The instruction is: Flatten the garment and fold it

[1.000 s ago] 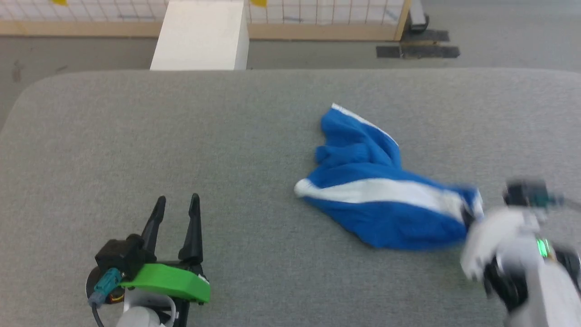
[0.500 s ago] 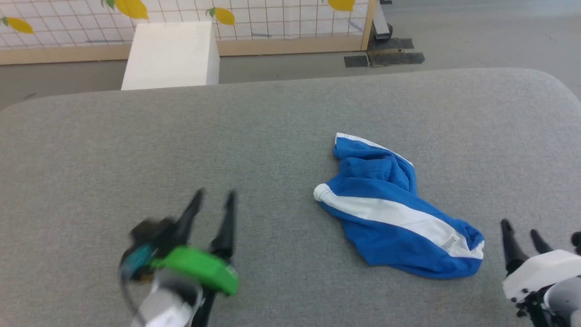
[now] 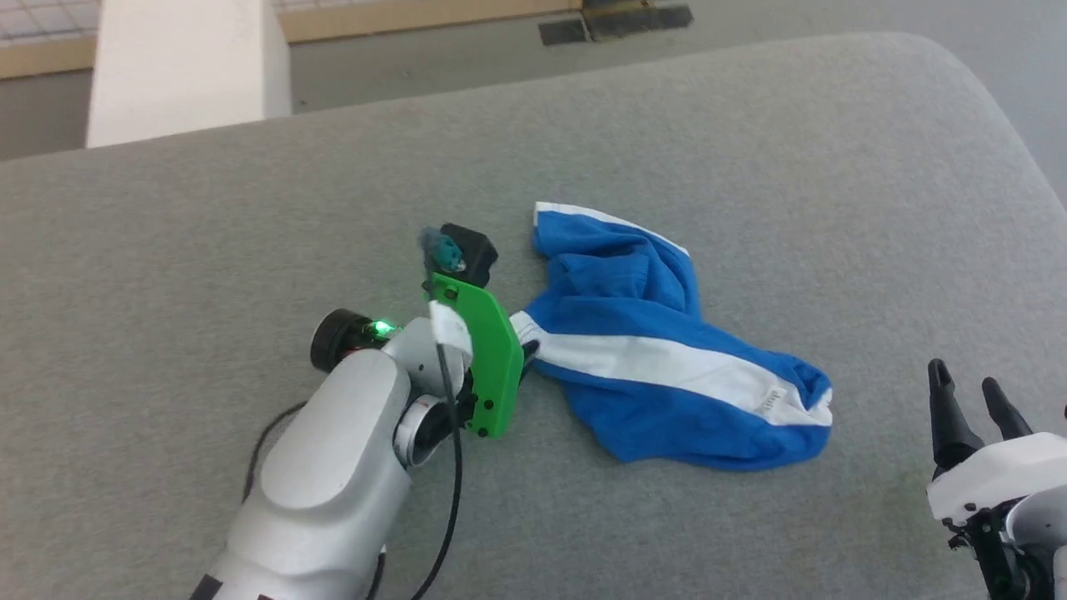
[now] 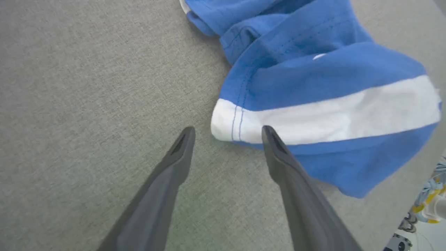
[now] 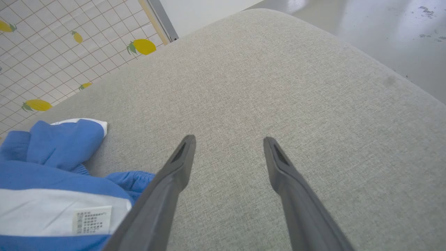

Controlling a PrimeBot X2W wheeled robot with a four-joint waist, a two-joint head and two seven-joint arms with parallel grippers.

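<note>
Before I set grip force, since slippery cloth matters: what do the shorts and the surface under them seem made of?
Shorts: soft matte knit, perhaps cotton or polyester; limp folds, stitched hem. Surface: grey woven fabric, matte, seemingly padded; fine weave and a rounded edge show.

head view: left gripper (image 4: 228,128) fingers (image 3: 530,348) mostly hidden behind green plate (image 3: 492,358) | right wrist view: garment (image 5: 52,174) cut by left and bottom edges | label (image 5: 92,219) print too small to read

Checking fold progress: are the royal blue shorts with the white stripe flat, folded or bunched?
Bunched. The royal blue shorts lie crumpled on the grey fabric table, layers overlapping, not spread.
</note>
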